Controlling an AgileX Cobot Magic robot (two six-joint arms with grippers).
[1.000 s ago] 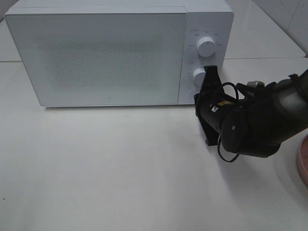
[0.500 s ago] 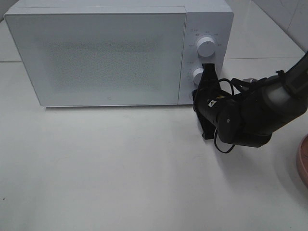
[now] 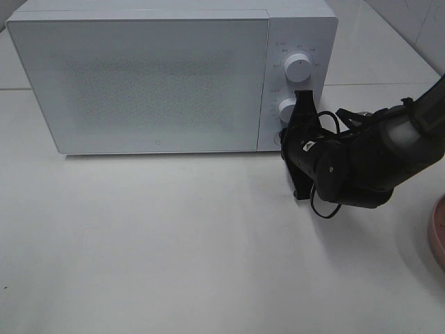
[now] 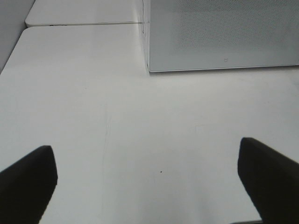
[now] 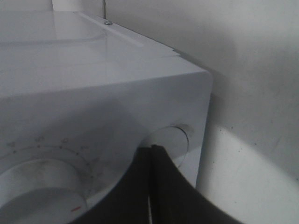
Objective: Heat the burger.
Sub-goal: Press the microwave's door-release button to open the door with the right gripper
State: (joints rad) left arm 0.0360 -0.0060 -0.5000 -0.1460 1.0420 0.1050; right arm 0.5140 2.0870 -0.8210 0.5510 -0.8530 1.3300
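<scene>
Poking my pinched-shut right claw (image 5: 151,149) at the round white button (image 5: 170,140) low on the white boxy microwave's (image 3: 160,83) panel. The burger's out of view, maybe inside the microwave. Probably squishy, so I'd grab the bun sides gently.

Burger not vis., white microwave (image 3: 160,83) w/ door shut

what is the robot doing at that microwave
The right claw is shut, with its tip at the round button low on the microwave panel, below the two dials. That looks like a push to open the door, which is closed. The left claw hangs open over the table, holding nothing. No burger is in view; only the edge of a pink plate shows on the right.
</scene>
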